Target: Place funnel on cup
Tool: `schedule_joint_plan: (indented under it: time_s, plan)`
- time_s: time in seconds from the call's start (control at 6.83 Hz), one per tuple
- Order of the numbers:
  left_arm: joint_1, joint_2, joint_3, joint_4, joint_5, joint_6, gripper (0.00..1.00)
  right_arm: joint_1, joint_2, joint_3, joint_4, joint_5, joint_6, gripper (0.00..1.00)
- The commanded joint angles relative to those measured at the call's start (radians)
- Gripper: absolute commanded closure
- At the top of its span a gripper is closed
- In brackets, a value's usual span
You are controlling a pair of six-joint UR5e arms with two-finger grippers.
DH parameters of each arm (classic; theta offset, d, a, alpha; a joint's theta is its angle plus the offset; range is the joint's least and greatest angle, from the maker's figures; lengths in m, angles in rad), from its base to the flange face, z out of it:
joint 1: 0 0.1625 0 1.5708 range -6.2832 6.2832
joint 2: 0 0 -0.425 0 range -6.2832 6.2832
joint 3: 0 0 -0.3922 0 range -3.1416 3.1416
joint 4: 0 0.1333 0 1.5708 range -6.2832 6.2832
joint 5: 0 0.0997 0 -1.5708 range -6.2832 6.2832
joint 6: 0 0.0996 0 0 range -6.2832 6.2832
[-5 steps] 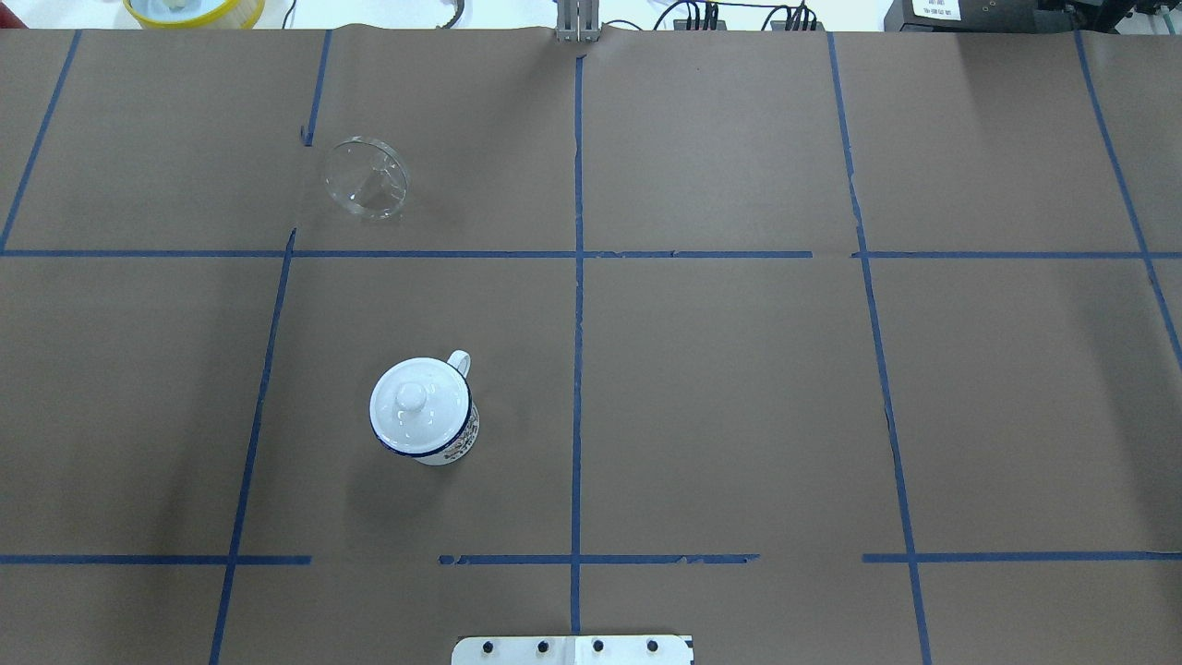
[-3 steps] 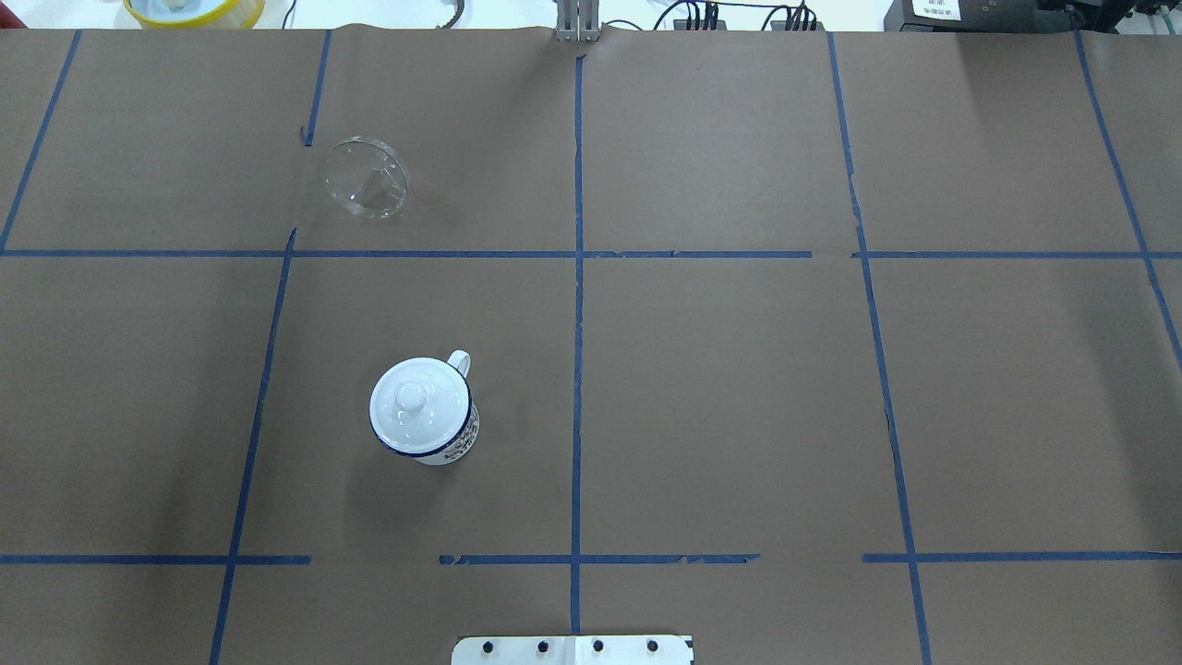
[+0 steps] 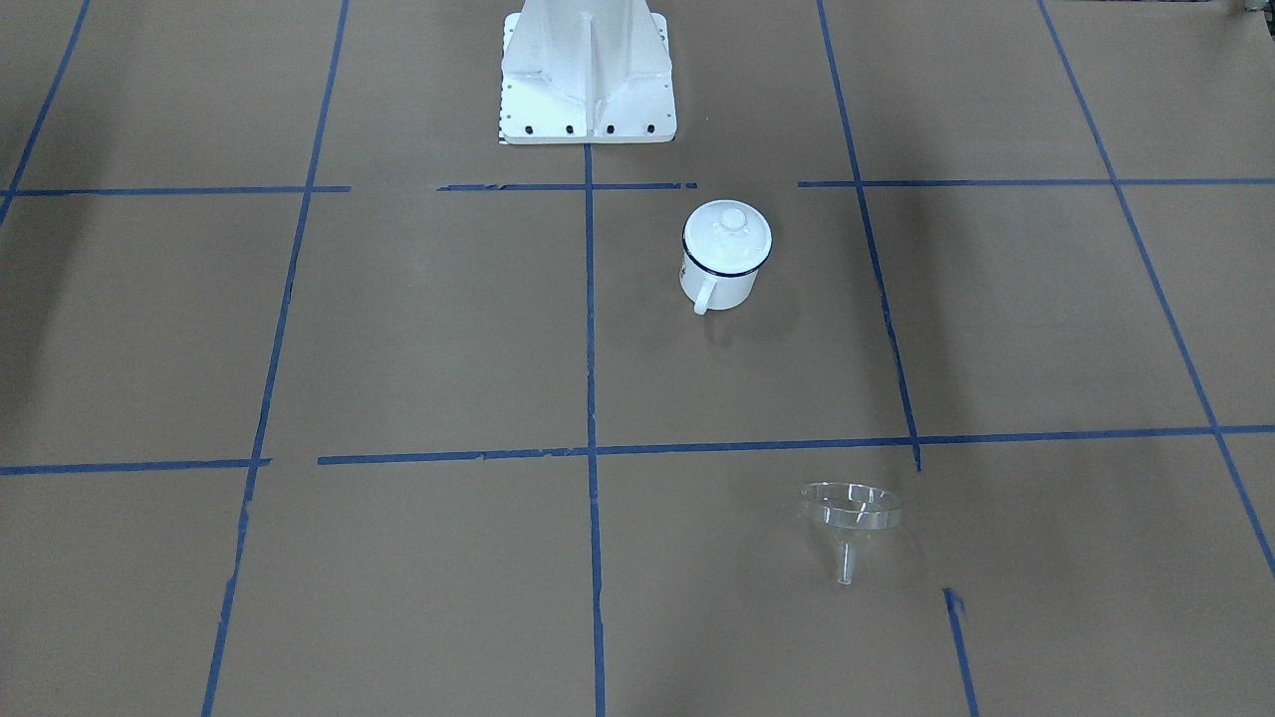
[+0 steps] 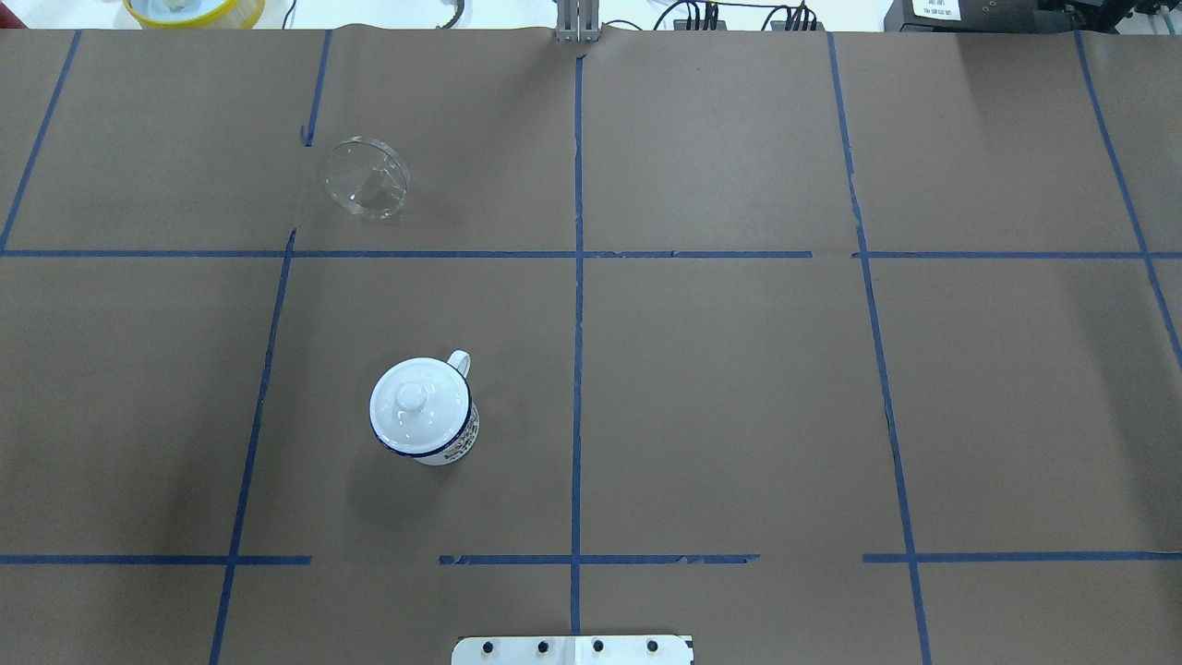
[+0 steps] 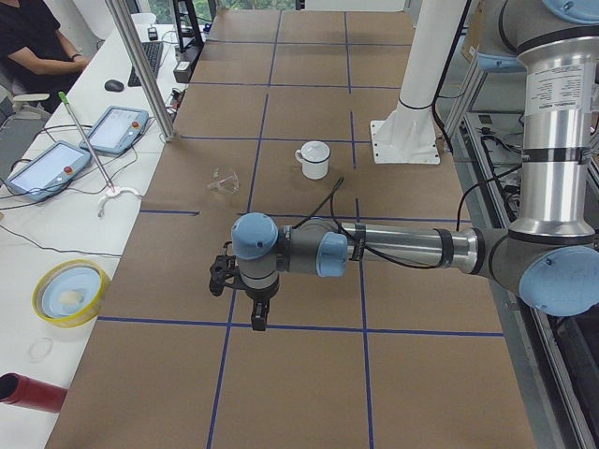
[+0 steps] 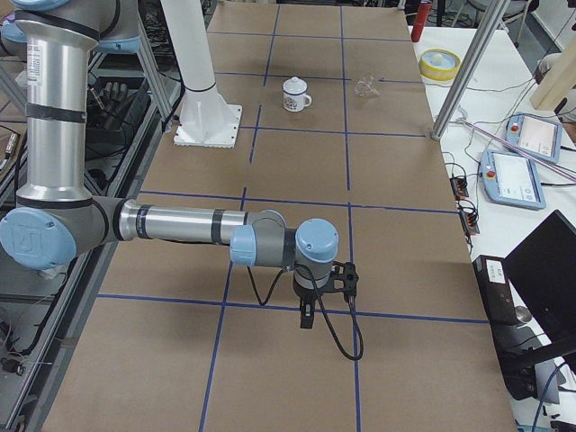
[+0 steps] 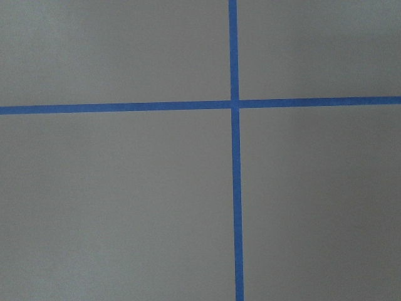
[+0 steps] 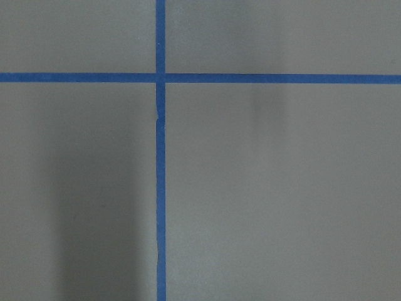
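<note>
Where brown paper gridded with blue tape lies flat, the funnel rests, seemingly tipped on its side, in the overhead view's upper left. It is well apart from the cup, which stands lower left with its lid on. Both arms stretch low, the left gripper and right gripper pointing down; I cannot tell how their jaws stand.

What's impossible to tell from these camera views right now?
- Cup inside: the lid covers it in all views.
- Cup's print: too small to read, overhead view.
</note>
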Motion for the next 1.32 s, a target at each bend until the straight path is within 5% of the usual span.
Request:
schedule_joint_plan:
  time_s: [0.0, 0.29, 0.73, 1.02, 1.17]
  plan:
    - [-0.005, -0.043, -0.082, 0.018, 0.011, -0.011, 0.00, 0.000, 0.000, 0.001, 0.000, 0.000, 0.000, 0.00]
    - [0.041, -0.118, -0.289, 0.183, 0.093, -0.278, 0.00, 0.000, 0.000, 0.001, 0.000, 0.000, 0.000, 0.00]
    - [0.339, -0.135, -0.512, 0.202, 0.120, -0.607, 0.00, 0.000, 0.000, 0.001, 0.000, 0.000, 0.000, 0.00]
    - [0.548, -0.277, -0.523, 0.207, 0.172, -0.870, 0.00, 0.000, 0.000, 0.001, 0.000, 0.000, 0.000, 0.00]
    - [0.684, -0.317, -0.525, 0.207, 0.277, -1.030, 0.00, 0.000, 0.000, 0.001, 0.000, 0.000, 0.000, 0.00]
